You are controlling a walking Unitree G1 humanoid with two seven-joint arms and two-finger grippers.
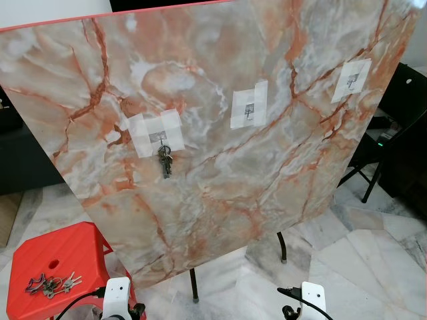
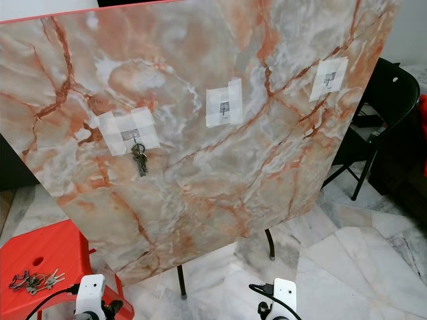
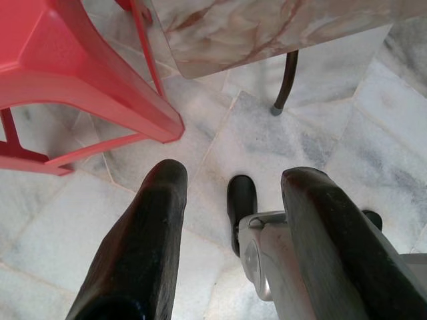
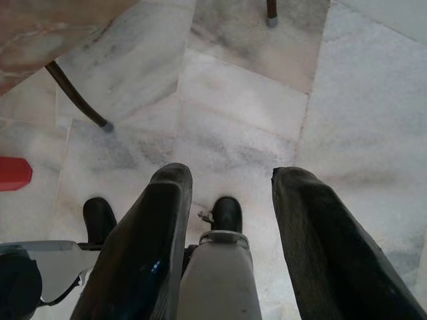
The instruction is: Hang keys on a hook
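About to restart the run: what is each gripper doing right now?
Left gripper: open, holding nothing, hanging over the floor beside the red stool.
Right gripper: open, holding nothing, hanging over the floor.

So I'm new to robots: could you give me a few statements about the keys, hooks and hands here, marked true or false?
1. A key bunch hangs on the left hook. True.
2. The middle hook holds keys. False: it is bare.
3. More keys lie on the red stool. True.
4. The left hand grips keys. False: it is open and holds nothing, pointing at the floor.
5. The board has two hooks. False: three, counting the right hook.
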